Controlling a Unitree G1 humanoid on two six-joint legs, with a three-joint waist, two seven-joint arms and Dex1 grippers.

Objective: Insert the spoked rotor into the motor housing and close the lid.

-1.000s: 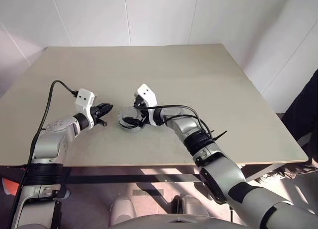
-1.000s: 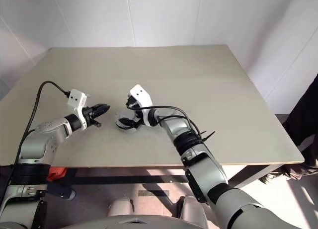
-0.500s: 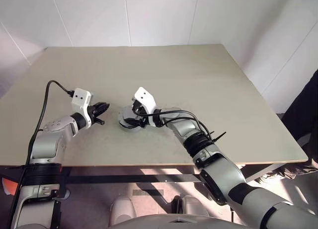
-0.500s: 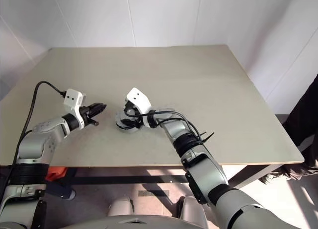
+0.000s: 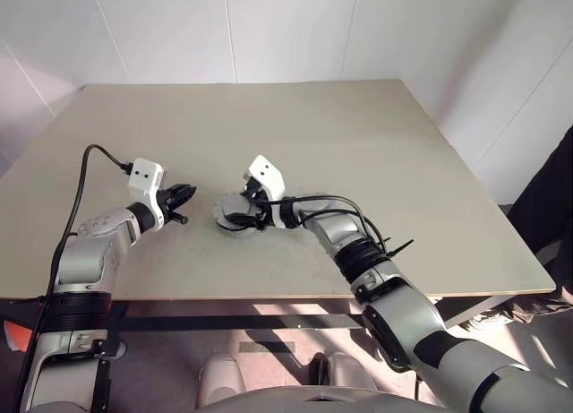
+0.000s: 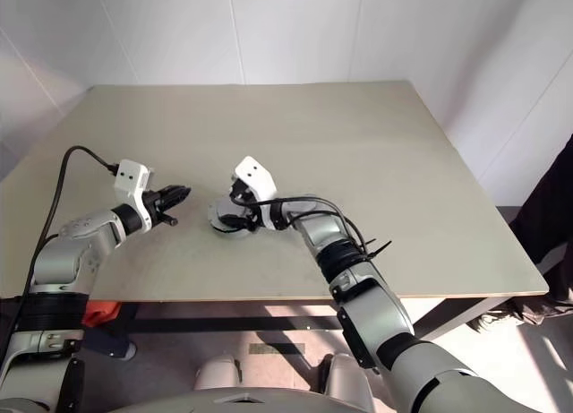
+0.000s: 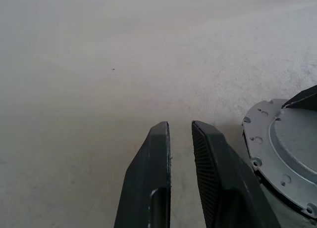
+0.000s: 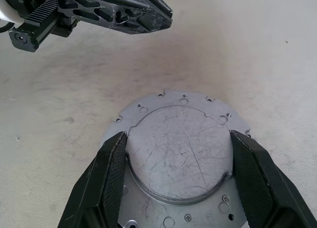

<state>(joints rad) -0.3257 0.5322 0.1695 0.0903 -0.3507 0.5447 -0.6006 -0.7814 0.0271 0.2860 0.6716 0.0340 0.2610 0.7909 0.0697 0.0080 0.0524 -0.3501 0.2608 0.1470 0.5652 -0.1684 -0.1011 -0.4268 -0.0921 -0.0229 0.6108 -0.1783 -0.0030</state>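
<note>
On the near part of the bench (image 5: 430,162), the right gripper (image 8: 176,154) reaches in from the right with its jaws spread on either side of the raised centre of the lid (image 8: 181,161), a grey disc lying on top of the motor housing there; the pads sit at its edge, but a firm grasp cannot be told. Just left of the disc, apart from it, the left gripper (image 7: 181,139) hovers with jaws nearly clenched on nothing.

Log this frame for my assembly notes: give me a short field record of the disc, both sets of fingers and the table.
lid: grey round disc, on top of the motor housing, raised centre up
right gripper: fingers spread either side of the lid's raised centre
left gripper: fingers nearly shut, empty, beside the lid, apart from it
table: beige
</note>
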